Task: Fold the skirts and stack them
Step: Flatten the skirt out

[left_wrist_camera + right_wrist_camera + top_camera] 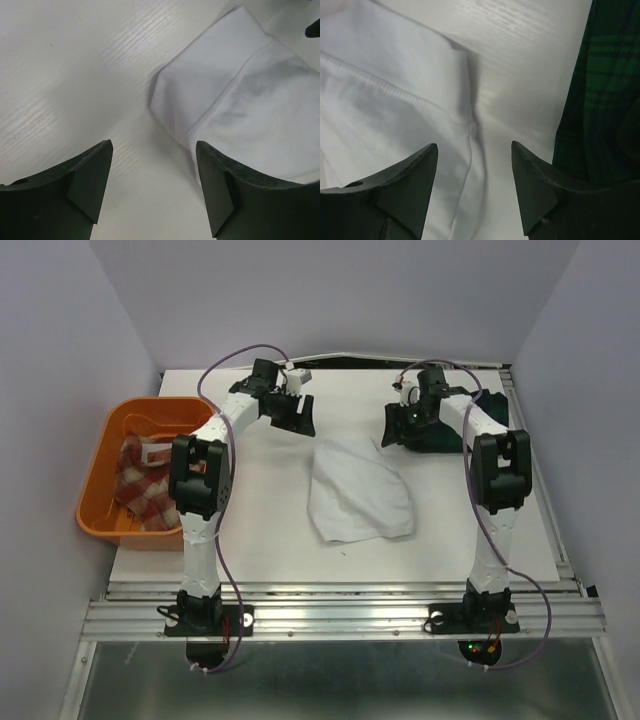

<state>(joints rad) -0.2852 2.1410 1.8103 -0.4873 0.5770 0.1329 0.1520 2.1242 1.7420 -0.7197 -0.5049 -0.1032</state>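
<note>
The right arm hides most of the green plaid skirt. The left arm covers part of the red-and-tan skirt.

The white skirt is soft matt cloth with a ribbed stitched seam. The green plaid skirt is matt woven cloth. The counter is white, with fine wood grain and a faint sheen. The orange basket is smooth plastic. The left end effector has dull dark plastic fingers.
</note>
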